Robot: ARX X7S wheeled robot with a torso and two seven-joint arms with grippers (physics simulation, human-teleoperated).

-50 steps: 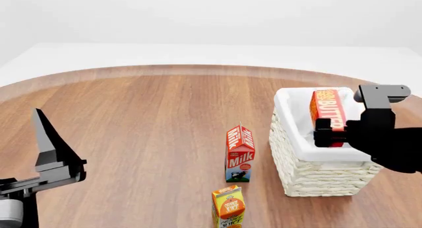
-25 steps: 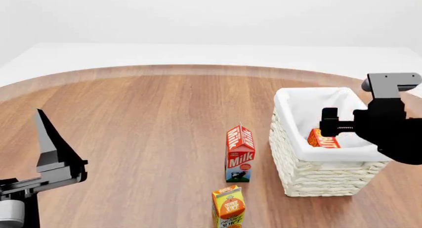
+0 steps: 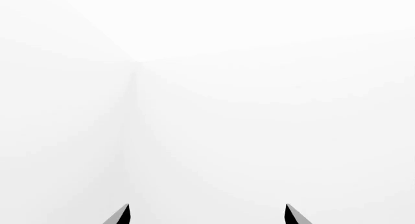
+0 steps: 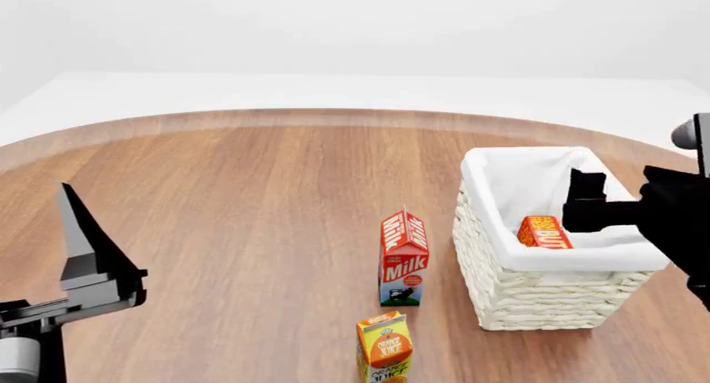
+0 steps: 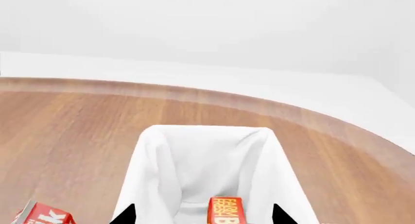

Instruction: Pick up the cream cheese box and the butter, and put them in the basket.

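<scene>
Your red-orange, brick-shaped butter box with the yellow face (image 4: 543, 232) lies inside the white woven wicker basket with the folded cloth liner (image 4: 500, 277), leaning against the liner on the side nearest your right arm, which is what you would expect of a box let go from above rather than set flat. The right wrist view shows it too, deep in the liner's trough with its lettered end up (image 5: 225, 211). Your right claw (image 4: 584, 202) hangs above the basket's rim on that same side, holding nothing; in the wrist view its two dark tips (image 5: 126, 215) stand spread to either side of the butter, well clear of it. The forearm reaches in from the right, and the claw points down toward the basket, to the right of the red-and-white gable-top milk carton (image 4: 404, 258).

That carton stands upright on the round wooden table (image 4: 255, 208) just beside the basket, and the smaller orange juice carton (image 4: 384, 347) stands nearer to you than the milk, both untouched.

Your left claw (image 4: 83, 248) is parked far across the table from the basket, tilted upward; its wrist camera sees only blank white wall between two parted fingertips (image 3: 293, 216), so it is spread and empty as well.

The small cream cheese box shows in none of the views (it may lie under the butter in the basket or outside the frame; I cannot tell which), so judge that half of the job only once you have found it.
</scene>
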